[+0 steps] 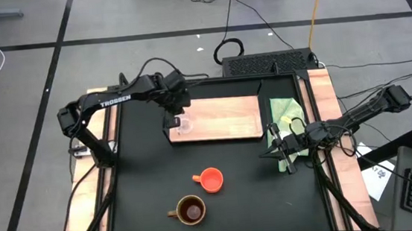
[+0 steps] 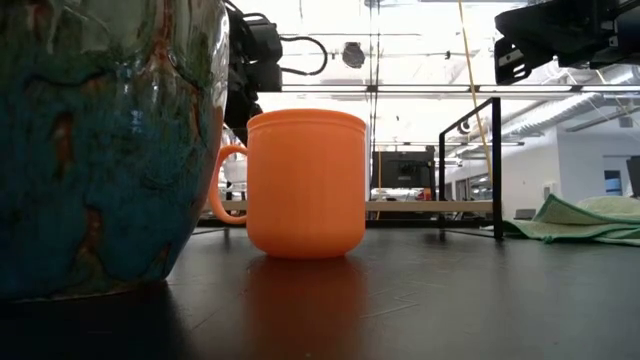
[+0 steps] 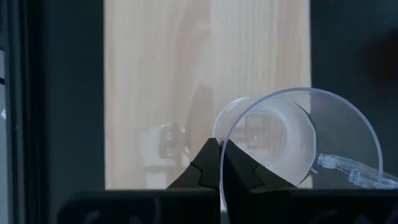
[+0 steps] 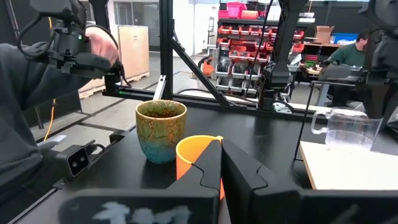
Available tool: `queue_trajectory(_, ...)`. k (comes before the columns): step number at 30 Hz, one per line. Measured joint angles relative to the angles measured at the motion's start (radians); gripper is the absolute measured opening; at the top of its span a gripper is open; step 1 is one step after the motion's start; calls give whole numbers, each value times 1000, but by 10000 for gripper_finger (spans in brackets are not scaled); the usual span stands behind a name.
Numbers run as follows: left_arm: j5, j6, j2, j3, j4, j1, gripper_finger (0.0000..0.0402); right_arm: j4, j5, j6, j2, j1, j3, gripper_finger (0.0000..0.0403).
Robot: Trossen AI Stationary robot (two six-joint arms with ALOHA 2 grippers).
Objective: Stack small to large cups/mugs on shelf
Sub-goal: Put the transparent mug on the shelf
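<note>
A small clear glass cup (image 1: 183, 125) with a side handle is over the left end of the light-wood shelf (image 1: 225, 117). My left gripper (image 1: 173, 120) is shut on it from above. The orange handled cup (image 1: 211, 179) stands upright on the black table nearer the front. The larger mug (image 1: 190, 210), brown inside and glazed teal outside (image 2: 100, 150), stands close to the table's near edge. My right gripper (image 1: 275, 148) is shut and holds nothing. It is level, at the left edge of the green cloth (image 1: 284, 116). My left gripper pinches the glass cup's wall at the rim (image 3: 222, 144), one finger inside and one outside, on the side away from the handle (image 3: 348, 171). The fingers slant down from above. The cup sits upright (image 4: 345, 130) below them; whether its base touches the shelf I cannot tell.
A light green cloth lies crumpled right of the shelf (image 2: 585, 220). Black frame posts (image 2: 497, 165) stand at the table's far right. Bare black tabletop surrounds the orange cup and the mug. People (image 4: 25, 93) and shelving show beyond the table.
</note>
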Motion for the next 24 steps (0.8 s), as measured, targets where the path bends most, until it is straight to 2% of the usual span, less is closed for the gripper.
queue_trajectory(8, -62, -19, 25, 26, -9, -26, 0, 5, 0, -15, 0, 0, 0, 0)
queue_trajectory(24, -59, -2, 80, 34, -50, -38, 0, 5, 0, -19, 2, 0, 0, 0)
